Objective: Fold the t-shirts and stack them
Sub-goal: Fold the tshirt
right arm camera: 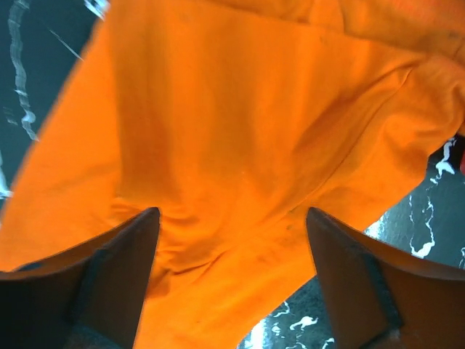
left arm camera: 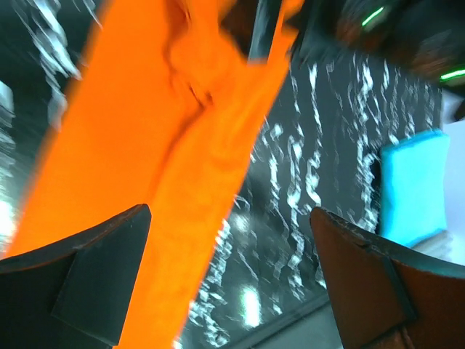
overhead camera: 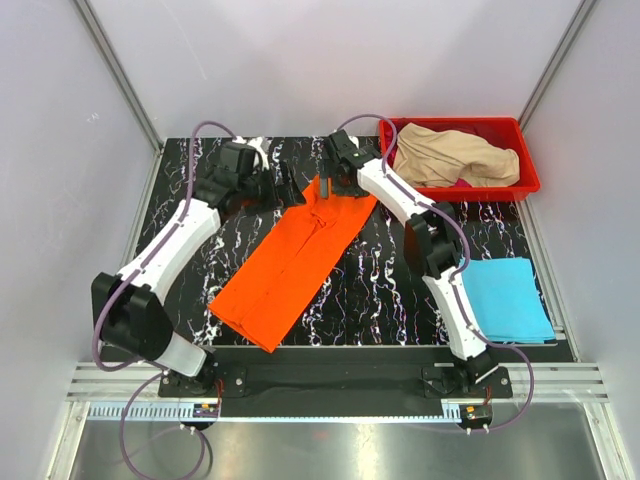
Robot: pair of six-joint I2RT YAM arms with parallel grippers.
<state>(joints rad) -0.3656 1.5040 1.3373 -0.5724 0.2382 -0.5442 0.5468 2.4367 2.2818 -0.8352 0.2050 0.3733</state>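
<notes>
The bright orange t-shirt lies as a long, narrow folded strip running diagonally across the black marbled table. My right gripper is down over the strip's far end. Its jaws are open and straddle wrinkled orange cloth, with nothing pinched between them. My left gripper hovers just left of that same end, open and empty, with the orange t-shirt under its left finger. A light blue t-shirt lies folded at the near right. The beige t-shirt is bunched in the bin, with a bit of magenta showing beneath it.
The red plastic bin stands at the far right corner of the table. Grey walls and metal frame posts close in the table on three sides. The folded blue t-shirt also shows at the right of the left wrist view.
</notes>
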